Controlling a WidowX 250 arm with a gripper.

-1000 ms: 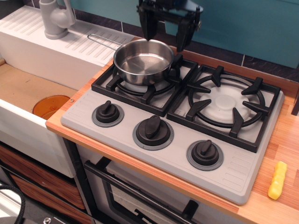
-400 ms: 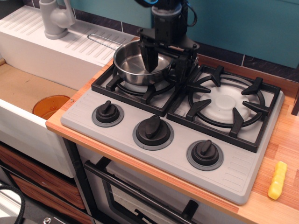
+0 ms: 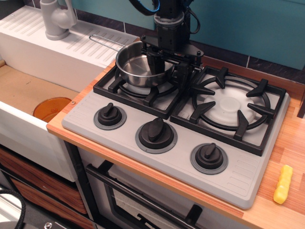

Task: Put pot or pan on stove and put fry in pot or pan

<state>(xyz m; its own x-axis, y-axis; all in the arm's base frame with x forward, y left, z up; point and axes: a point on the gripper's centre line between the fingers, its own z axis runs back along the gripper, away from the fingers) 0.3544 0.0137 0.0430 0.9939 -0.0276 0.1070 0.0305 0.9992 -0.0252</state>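
Observation:
The shiny steel saucepan [image 3: 133, 67] sits on the left burner of the grey stove [image 3: 81, 114], its wire handle [image 3: 105, 42] pointing back left over the white drainboard. My gripper [image 3: 169, 70] is low over the pan's right rim. One finger [image 3: 155, 64] is inside the pan and the other [image 3: 185, 71] is outside it, with a gap still between them. The yellow crinkle-cut fry [image 3: 283, 184] lies on the wooden counter at the far right, well away from the gripper.
The right burner grate [image 3: 231, 107] is bare. Three black knobs [image 3: 156, 131] line the stove's front. A sink [image 3: 28, 90] with an orange disc [image 3: 51, 109] lies left, with a grey faucet [image 3: 57, 19] behind. The teal wall is close behind the arm.
My gripper has come down from above the pan to straddle its right rim, and its fingers have drawn slightly closer together. The pan and the fry have not moved.

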